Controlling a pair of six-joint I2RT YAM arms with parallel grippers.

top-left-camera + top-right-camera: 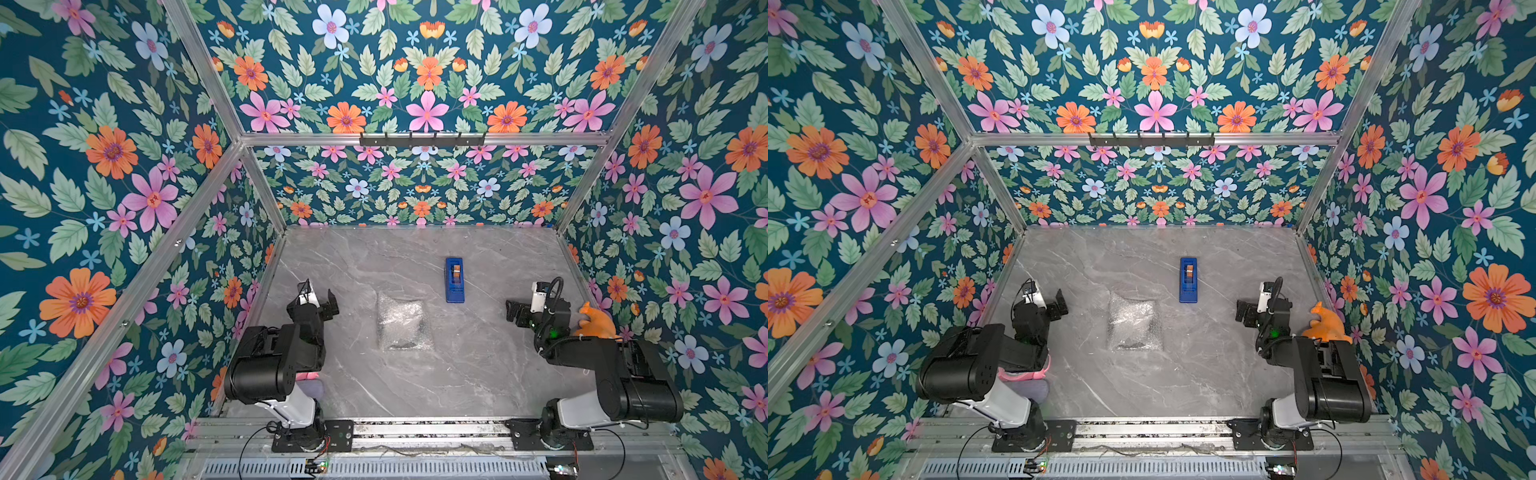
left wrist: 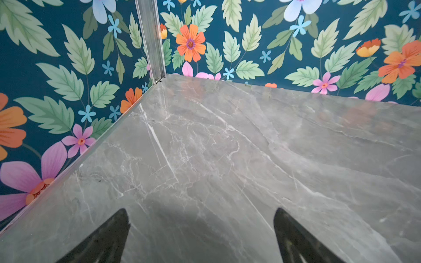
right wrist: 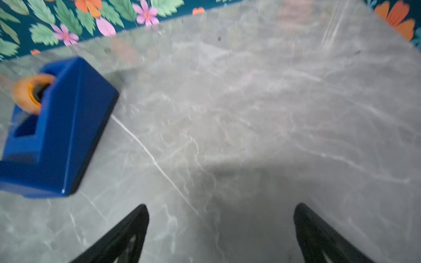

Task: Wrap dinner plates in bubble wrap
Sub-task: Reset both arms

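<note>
both my left gripper [image 2: 201, 211] and right gripper [image 3: 222, 205] stood spread wide, holding nothing, each well apart from the work; the clear dimpled bubble wrap [image 1: 402, 322] lay mid-table as a squarish, silvery, crinkled bundle — the black plate i could not see, hidden inside i judged; so the wrapping looked done; next, if anything, came a strip from the blocky blue plastic tape dispenser [image 1: 454, 279] just beyond it on the glossy grey veined table [image 1: 478, 374] — springy folds want pinning.
</note>
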